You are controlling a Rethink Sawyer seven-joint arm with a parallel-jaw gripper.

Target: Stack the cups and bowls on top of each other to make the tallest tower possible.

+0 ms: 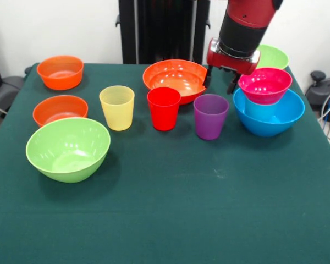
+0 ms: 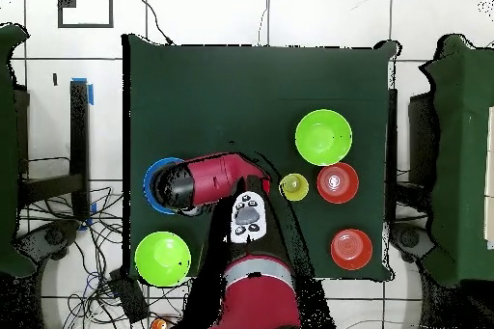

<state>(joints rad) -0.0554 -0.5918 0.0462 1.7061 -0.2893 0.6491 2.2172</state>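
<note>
My gripper (image 1: 220,81) hangs open and empty between the wide orange bowl (image 1: 175,77) and the small magenta bowl (image 1: 265,85), just behind the purple cup (image 1: 210,116). The magenta bowl sits upright in the large blue bowl (image 1: 269,116), with a light blue shape under it, likely the light blue cup (image 1: 257,108). The red cup (image 1: 164,108) and the yellow cup (image 1: 116,107) stand upright in a row with the purple one. Two small orange bowls (image 1: 60,72) (image 1: 59,109) and a large lime green bowl (image 1: 69,148) stand at the left. A second lime bowl (image 1: 274,56) is behind the arm.
In the overhead view the arm (image 2: 217,178) covers the table's middle and hides the gripper. The blue bowl (image 2: 152,185), both lime bowls (image 2: 162,256) (image 2: 323,137), the yellow cup (image 2: 294,187) and the small orange bowls (image 2: 338,182) (image 2: 351,248) show around it.
</note>
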